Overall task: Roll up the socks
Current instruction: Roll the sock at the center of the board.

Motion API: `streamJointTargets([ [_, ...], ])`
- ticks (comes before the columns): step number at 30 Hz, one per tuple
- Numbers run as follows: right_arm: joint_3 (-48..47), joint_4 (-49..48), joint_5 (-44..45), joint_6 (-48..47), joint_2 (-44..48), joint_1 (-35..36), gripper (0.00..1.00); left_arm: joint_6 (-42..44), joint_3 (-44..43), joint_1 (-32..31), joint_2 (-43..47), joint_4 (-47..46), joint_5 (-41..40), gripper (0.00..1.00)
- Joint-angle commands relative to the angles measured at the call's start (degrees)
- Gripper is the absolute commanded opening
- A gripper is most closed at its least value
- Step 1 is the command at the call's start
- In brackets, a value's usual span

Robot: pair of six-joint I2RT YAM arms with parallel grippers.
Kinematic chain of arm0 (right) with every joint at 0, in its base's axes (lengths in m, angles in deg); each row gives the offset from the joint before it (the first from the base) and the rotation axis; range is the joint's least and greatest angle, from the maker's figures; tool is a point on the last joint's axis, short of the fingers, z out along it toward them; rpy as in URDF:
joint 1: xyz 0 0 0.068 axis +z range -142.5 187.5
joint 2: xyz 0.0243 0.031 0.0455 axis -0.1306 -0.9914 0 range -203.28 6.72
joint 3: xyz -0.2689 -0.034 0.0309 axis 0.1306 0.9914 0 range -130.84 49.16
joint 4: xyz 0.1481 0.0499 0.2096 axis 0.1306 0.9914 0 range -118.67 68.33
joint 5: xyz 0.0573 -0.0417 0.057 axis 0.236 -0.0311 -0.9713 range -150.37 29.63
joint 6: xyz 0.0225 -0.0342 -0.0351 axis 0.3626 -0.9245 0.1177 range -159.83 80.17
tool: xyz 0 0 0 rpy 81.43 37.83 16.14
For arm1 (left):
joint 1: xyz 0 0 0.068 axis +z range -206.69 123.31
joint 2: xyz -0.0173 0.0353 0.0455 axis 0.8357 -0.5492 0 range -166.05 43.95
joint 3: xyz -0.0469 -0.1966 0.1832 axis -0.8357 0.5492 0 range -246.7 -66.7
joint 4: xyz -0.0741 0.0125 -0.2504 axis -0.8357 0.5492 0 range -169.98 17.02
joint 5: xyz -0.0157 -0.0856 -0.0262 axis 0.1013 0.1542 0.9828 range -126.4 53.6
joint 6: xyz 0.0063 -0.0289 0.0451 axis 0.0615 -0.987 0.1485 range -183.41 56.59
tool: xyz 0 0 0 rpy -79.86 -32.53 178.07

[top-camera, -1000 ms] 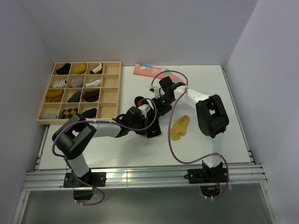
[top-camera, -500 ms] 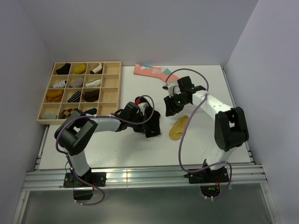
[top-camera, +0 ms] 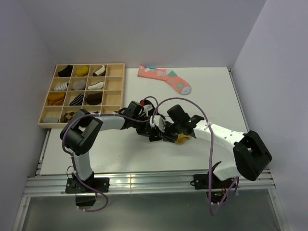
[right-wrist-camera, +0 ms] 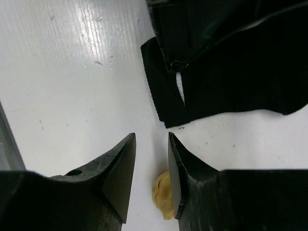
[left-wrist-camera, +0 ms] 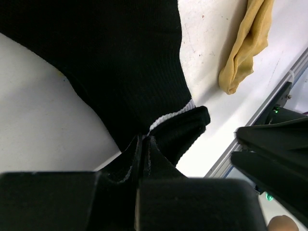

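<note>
Black sock (left-wrist-camera: 120,62) flat; tan sock (left-wrist-camera: 243,53) crumpled lengthwise.

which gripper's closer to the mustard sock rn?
Right. The right gripper hangs open directly over the mustard sock, whose end shows between its fingers. The left gripper is clamped on the black sock at the cuff, with bare table between it and the mustard sock.

The black crew sock (left-wrist-camera: 120,57) is matt, finely ribbed knit cloth; the mustard-tan sock (left-wrist-camera: 245,43) is smoother cloth. I see a glossy, faintly scratched white worktop (right-wrist-camera: 62,86). My right arm's fingers (right-wrist-camera: 118,178) are matt black plastic. The compartment tray (top-camera: 114,98) is pale wood.
</note>
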Motion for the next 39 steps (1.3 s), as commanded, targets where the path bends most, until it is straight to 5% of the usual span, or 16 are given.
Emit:
streamJointTargets([
  [1, 1.64, -7.44, 4.97, -4.68, 1.92, 2.81, 0.4, 2.57, 0.79, 0.1, -3.28, 8.17, -1.21, 0.0],
  [17, 5.08, -13.76, 15.61, -8.63, -2.2, 16.79, 0.4, 2.84, 1.5, 0.45, -4.07, 7.56, 0.81, 0.0],
  [39, 8.51, -23.53, 27.04, -11.62, -10.65, 17.33, 0.42, 2.49, 3.78, 0.54, -2.49, 6.15, 1.16, 0.0],
])
